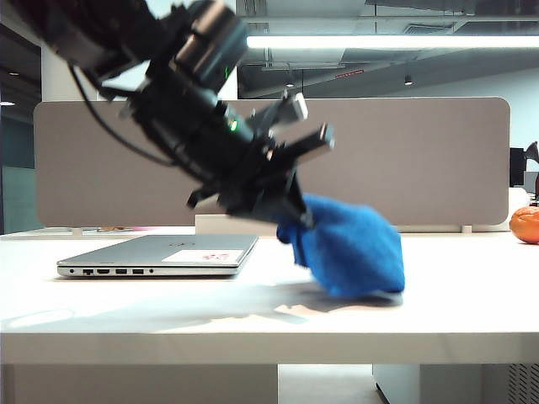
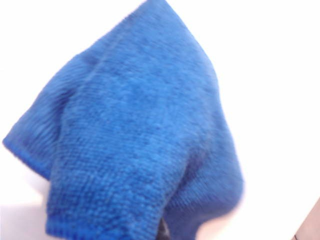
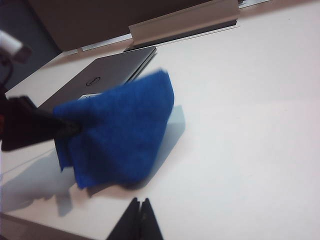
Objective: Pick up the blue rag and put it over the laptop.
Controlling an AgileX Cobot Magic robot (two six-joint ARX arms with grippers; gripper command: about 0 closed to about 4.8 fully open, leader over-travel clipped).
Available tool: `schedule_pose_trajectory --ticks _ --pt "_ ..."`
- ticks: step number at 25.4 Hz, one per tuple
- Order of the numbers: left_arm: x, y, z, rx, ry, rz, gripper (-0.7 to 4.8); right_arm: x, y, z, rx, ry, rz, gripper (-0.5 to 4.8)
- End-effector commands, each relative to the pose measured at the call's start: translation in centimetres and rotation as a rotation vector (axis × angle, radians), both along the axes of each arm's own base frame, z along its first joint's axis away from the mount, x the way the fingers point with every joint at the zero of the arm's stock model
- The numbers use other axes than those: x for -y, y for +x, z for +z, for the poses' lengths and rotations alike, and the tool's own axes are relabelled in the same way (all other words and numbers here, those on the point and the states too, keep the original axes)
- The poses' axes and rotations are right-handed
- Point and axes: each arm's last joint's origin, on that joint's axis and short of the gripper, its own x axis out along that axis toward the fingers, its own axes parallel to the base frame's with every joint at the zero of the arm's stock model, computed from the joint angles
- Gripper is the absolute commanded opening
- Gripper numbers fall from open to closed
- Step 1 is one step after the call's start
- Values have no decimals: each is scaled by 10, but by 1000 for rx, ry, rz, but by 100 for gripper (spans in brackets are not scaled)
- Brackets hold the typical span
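The left claw (image 1: 296, 217) is clamped on one edge of the blue rag (image 1: 349, 248), its jaws pinched together on the cloth at the rag's upper left corner as the exterior view shows it. From that pinch the rag hangs down and to the right in a loose bunched fold, its lower end at or just above the worktop (image 1: 438, 311); whether it touches I cannot tell. The left wrist view is filled with the rag (image 2: 135, 145), nubby and draped, with white worktop behind it.

The right claw (image 3: 140, 220) sits low at the near edge of its own view, jaws together on nothing, well apart from the rag (image 3: 120, 135) and taking no part.

The laptop (image 1: 160, 255) lies closed and flat on the worktop to the left of the rag in the exterior view, near it but not touching, with a white-and-red sticker (image 1: 200, 256) on its lid. The lid is bare.

The step in hand looks like the lift after the grasp: the rag is caught but not yet carried. The next move calls for raising the rag clear of the worktop, carrying it sideways over the lid, and lowering it so the cloth spreads across the lid rather than landing in a heap at one edge
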Motion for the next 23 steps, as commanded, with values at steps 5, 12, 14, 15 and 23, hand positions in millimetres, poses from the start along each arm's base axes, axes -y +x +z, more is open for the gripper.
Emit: schedule_pose_trajectory --ticks 5,12,14,15,23 --pt "2 20 43 134 90 36 -6 -1 0 -1 5 10 42 0" --pt "-39 50 47 123 102 161 -6 -6 -1 1 13 28 145 0" --pt "-49 56 47 122 102 190 -6 -7 -2 1 15 28 164 0" --pt "-53 59 47 122 103 205 -6 -8 -2 1 16 28 172 0" --pt "-102 84 49 131 100 347 -6 -14 -3 1 15 28 230 0"
